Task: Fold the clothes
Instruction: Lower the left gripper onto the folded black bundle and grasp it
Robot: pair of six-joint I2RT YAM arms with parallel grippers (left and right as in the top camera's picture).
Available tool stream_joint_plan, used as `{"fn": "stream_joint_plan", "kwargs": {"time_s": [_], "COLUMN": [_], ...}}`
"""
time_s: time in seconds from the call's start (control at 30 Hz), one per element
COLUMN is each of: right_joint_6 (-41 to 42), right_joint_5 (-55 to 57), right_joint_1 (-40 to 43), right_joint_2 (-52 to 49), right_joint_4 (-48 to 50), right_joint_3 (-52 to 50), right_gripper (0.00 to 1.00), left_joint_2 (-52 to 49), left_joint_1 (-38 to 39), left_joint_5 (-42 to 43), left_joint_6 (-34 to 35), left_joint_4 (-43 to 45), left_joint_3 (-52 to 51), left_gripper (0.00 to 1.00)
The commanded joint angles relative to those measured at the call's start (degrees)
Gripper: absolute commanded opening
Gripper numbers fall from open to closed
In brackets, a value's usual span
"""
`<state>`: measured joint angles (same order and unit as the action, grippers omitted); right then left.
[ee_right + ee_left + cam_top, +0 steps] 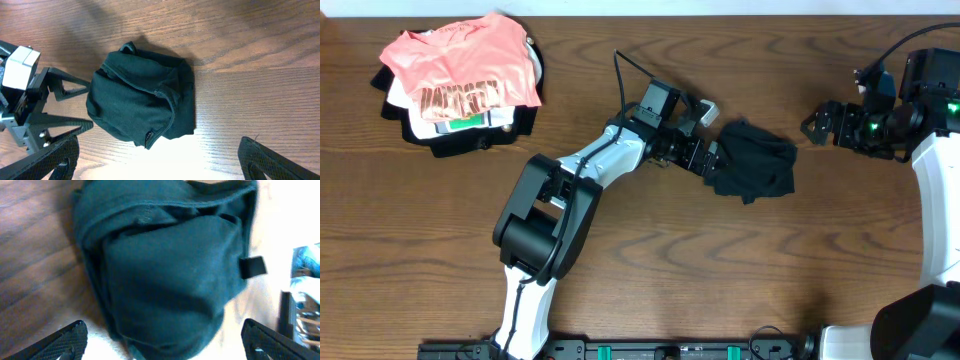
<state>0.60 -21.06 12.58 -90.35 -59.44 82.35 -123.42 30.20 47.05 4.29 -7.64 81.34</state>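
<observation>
Black-fingered left end effector (pixel 708 157): spread wide, gripping nothing, with the edge of the clothes (pixel 755 158) between its fingers. Clothes: black, crumpled in a heap mid-bench (pixel 720 285). Right end effector (pixel 815 125): wide open, empty, near the heap but apart from it. Pink shirt (pixel 460 65): on a pile, far corner.

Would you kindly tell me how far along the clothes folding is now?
Nothing looks folded: the limp black fabric garment lies bunched on the wooden table. The open left hand is at its edge; the open right hand hangs apart. Spreading and folding remain.
</observation>
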Motion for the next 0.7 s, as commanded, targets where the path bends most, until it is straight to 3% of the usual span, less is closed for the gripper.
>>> {"fn": "stream_joint_plan", "kwargs": {"time_s": [0.0, 0.43, 0.67], "right_joint_6": [-0.9, -0.9, -0.9], "right_joint_5": [-1.2, -1.5, -1.5], "right_joint_1": [-1.0, -1.0, -1.0], "right_joint_2": [0.5, 0.5, 0.5], "right_joint_4": [-0.3, -0.9, -1.3], "right_joint_3": [0.5, 0.5, 0.5], "right_gripper": [0.99, 0.99, 0.99], "left_joint_2": [-0.9, -1.4, -4.2], "left_joint_1": [0.2, 2.6, 3.0], "left_joint_5": [-4.5, -6.2, -6.2], "left_joint_6": [1.8, 4.6, 12.8], "left_joint_4": [0.8, 4.1, 7.4], "left_joint_3": [0.3, 0.3, 0.3], "left_gripper": [0.98, 0.98, 0.98]}}
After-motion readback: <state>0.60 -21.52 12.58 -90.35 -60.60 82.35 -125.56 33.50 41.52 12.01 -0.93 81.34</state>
